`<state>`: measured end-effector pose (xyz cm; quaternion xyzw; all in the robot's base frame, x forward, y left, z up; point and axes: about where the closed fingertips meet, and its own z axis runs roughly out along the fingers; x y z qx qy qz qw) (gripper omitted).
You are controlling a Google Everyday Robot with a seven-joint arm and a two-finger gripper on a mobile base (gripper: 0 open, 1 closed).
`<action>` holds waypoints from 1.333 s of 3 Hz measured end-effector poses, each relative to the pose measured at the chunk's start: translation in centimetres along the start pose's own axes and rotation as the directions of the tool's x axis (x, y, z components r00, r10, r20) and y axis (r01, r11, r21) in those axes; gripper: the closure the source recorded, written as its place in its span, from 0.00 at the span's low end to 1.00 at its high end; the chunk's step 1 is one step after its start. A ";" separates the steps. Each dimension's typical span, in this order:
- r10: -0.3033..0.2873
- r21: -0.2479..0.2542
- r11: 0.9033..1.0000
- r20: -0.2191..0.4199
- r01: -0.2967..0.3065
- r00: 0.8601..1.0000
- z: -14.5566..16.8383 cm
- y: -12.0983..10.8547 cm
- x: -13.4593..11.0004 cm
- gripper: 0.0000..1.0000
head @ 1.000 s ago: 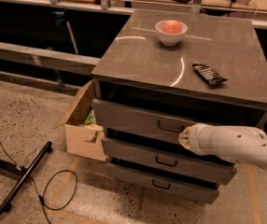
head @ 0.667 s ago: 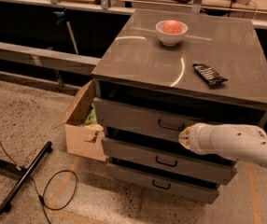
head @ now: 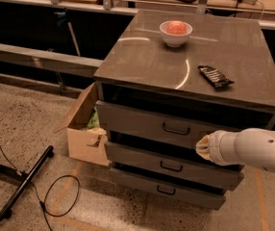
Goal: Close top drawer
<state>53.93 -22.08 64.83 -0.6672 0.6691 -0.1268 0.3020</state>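
Note:
The top drawer [head: 142, 121] is the uppermost grey front of the cabinet, with a small black loop handle [head: 176, 129] at its centre. A dark gap shows between its front and the cabinet top. Two more grey drawers [head: 166, 165] with like handles sit below it. My white arm [head: 257, 148] reaches in from the right. The gripper [head: 203, 147] at its end lies against the right part of the top drawer's front, right of and slightly below the handle. It holds nothing that I can see.
A white bowl [head: 176, 32] with a pink-red object and a black packet [head: 215, 76] lie on the cabinet top [head: 142, 61]. An open cardboard box [head: 82, 129] stands against the cabinet's left side. A black bar [head: 24, 184] and cable [head: 60, 196] lie on the floor. Benches run behind.
The gripper end of my arm has shifted slightly to the right and down along the drawer front, a bit further from the handle. The drawers look unchanged.

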 end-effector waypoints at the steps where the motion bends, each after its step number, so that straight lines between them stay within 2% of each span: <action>1: 0.020 -0.022 1.000 0.014 -0.020 1.000 -3.9 0.2 0.3 1.00; 2: 0.049 -0.032 0.998 0.063 -0.047 0.997 -8.8 -1.0 0.9 1.00; 3: 0.079 -0.029 0.997 0.126 -0.076 0.989 -14.4 -3.7 1.3 1.00; 4: 0.077 -0.095 0.994 0.159 -0.062 0.984 -15.3 -2.8 0.2 0.83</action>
